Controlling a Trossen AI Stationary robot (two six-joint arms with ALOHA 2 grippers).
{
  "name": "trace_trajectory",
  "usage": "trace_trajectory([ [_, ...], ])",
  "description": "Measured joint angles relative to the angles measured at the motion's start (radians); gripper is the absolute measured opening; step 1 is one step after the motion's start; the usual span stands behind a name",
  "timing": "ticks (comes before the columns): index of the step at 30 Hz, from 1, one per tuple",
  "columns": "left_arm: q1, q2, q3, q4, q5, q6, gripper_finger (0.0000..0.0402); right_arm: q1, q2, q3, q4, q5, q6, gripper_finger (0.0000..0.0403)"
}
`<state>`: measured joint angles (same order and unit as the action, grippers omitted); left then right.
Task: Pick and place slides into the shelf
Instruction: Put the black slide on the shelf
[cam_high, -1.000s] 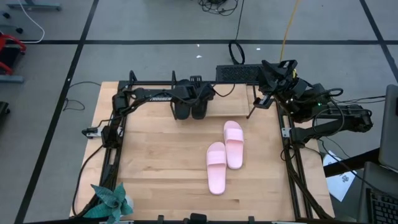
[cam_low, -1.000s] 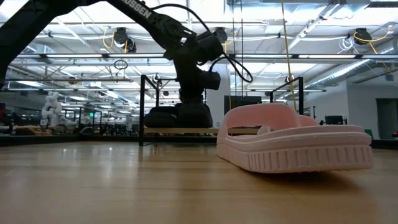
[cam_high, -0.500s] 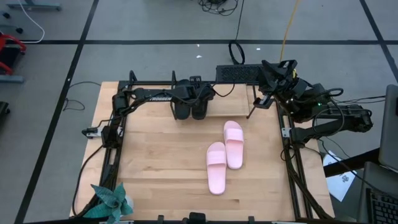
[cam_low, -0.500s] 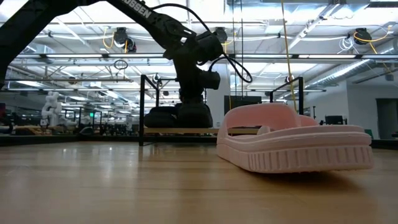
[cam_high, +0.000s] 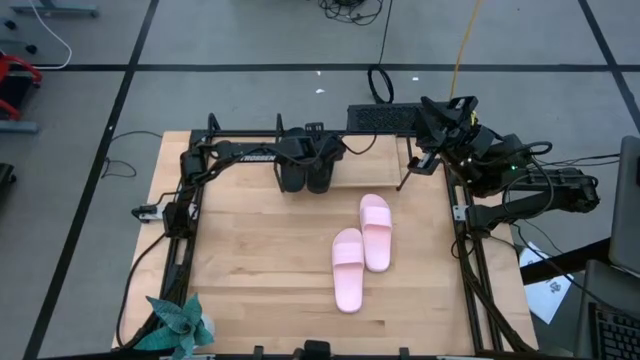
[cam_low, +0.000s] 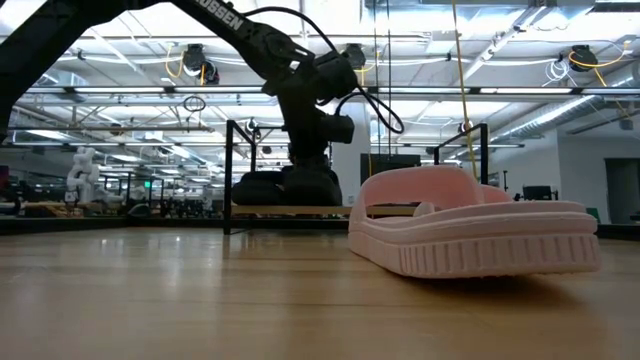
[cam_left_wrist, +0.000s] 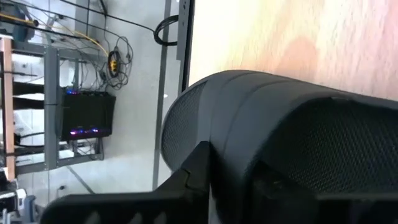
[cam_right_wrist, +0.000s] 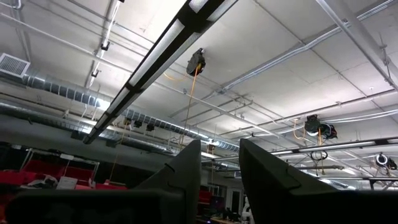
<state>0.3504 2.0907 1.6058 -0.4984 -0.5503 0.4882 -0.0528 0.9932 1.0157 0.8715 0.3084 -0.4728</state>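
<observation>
Two matte black slides (cam_high: 305, 180) stand side by side on the light-wood shelf board (cam_low: 262, 210) at the table's far edge, between thin black uprights (cam_low: 228, 175). My left gripper (cam_high: 306, 162) reaches in from the left and sits right on top of them (cam_low: 310, 178), barely open. Two pale pink slides lie sole-down on the tabletop, one (cam_high: 376, 231) farther off and one (cam_high: 348, 270) nearer, which fills the low view (cam_low: 470, 235). My right gripper (cam_high: 437, 112) waits at the far right corner, pointing up, open (cam_right_wrist: 219, 171). My left gripper is on a black slide's wide strap (cam_left_wrist: 249, 118), coming from above. One finger (cam_left_wrist: 194, 174) lies against the strap's side; the strap hides the other finger. The slide rests with its sole on the shelf board, level.
A small green plant (cam_high: 180, 325) stands at the table's near left corner. A black frame (cam_high: 186, 230) runs along the table's left, right and far sides. Bare wood lies left of the pink slides (cam_high: 260, 250). Shelf board to the right of the black slides (cam_low: 400, 210) is bare.
</observation>
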Motion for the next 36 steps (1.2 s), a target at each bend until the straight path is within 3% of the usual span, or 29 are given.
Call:
trace_trajectory([
  [18, 0.018, 0.0, 0.0, -0.001, 0.021, -0.03, 0.0127, 0.0, 0.0, 0.0, 0.0, 0.0, 0.0, 0.0098],
  [36, 0.026, 0.046, 0.002, 0.0, -0.027, -0.041, 0.015, 0.0, 0.0, 0.0, -0.019, -0.001, -0.004, 0.0098],
])
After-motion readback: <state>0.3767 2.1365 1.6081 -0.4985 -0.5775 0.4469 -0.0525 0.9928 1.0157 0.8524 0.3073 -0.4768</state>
